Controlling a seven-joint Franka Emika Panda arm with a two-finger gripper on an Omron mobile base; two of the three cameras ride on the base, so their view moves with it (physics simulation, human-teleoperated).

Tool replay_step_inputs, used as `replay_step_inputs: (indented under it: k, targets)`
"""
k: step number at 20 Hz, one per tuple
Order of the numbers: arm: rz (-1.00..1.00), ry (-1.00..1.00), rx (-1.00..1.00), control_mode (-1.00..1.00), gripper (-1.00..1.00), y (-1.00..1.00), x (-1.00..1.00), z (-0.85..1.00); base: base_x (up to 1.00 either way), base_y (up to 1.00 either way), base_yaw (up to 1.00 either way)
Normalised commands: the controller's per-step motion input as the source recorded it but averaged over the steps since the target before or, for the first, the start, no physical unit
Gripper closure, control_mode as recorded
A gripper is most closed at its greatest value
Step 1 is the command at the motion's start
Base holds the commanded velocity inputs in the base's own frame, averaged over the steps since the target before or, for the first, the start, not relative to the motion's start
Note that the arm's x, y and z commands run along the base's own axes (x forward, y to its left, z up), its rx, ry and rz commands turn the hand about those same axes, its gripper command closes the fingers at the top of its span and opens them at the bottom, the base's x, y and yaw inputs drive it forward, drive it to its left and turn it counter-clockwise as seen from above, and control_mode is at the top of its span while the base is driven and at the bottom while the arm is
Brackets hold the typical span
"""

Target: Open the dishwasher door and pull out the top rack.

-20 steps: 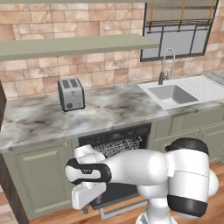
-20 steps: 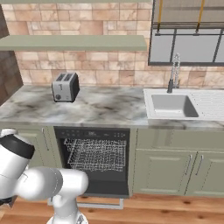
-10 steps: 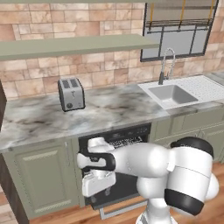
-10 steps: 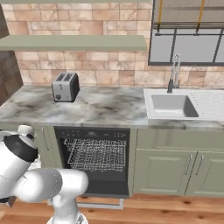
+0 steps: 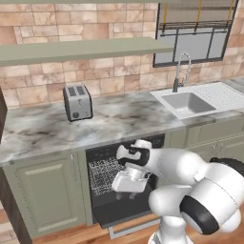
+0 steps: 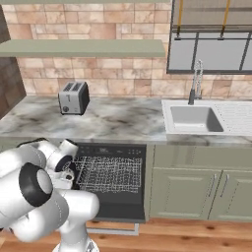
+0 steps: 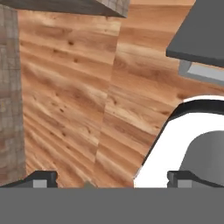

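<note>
Dishwasher door (image 6: 118, 213) down; top rack (image 6: 109, 173) inside cavity.

The dishwasher door (image 6: 115, 222) lies folded down flat near the wooden floor (image 6: 197, 236), its silver bar handle along the front edge. Above it the black cavity stands open, and the top rack (image 6: 109, 173), a silvery wire grid with upright tines, sits inside and spans most of the opening. The robot's white arm fills the lower left, its hand beside the rack's left end; the fingers are hidden there, so their spread cannot be told. On the marbled countertop (image 6: 118, 120) a silver toaster (image 6: 73, 97) stands up and back from the hand. Far to the right sits the white sink (image 6: 193, 118) with its tall faucet (image 6: 196, 81). Sage-green cabinet doors (image 6: 202, 192) lie right of the opening.
</note>
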Motion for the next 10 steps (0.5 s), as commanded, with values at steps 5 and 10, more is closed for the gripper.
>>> replay_step_inputs:
  k: [5,10]
  targets:
    - [-0.19,-0.18,0.25,-1.0,-1.0,-0.49,0.25,0.0,0.0,0.0,0.0]
    - [-0.01,-0.03,0.18,-1.0,-1.0,-0.47,0.32,-0.09,0.0,0.0,0.0]
